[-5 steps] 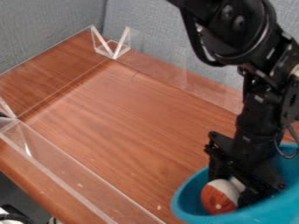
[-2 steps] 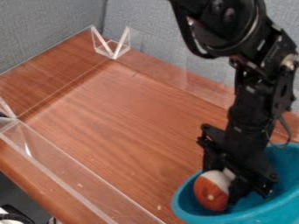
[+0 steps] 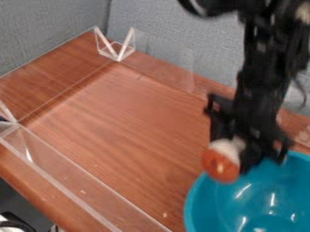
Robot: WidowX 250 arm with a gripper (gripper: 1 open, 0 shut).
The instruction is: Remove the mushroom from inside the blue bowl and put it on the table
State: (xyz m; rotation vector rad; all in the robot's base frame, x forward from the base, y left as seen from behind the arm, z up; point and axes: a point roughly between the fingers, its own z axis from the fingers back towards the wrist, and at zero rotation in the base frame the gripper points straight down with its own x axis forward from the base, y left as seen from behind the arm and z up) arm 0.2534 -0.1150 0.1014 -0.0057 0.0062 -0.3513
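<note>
A: What did the small toy mushroom [image 3: 223,161] w/ the orange-red cap look like at that moment?

B: Blurry, but the rounded orange-red cap faced the camera and sat low, w/ a pale cream-white bit, prob. the stem, at its upper right. Could make out a small pale spot on the cap, though smeared.

A: Where was it?

B: Up in the air, clear of the big round teal-blue bowl [image 3: 255,201]. It hung just over the bowl's upper-left rim, approx. where rim meets wood. Not touching the bowl's glossy inside.

A: And the black end effector [image 3: 230,156]?

B: Pointed down, closed tight on the mushroom. Dark fingers on either side of it, cap sticking out below. The arm above it was a black smear.

A: The bowl itself?

B: Bottom-right corner, partly cut off by the frame edge. Smooth shiny inside, way wider than the mushroom.

A: What did it sit on?

B: The reddish-brown wood-grain bench [image 3: 115,109], edged w/ low clear acrylic walls [image 3: 58,168] along the left and back sides. Grey backdrop behind.
</note>
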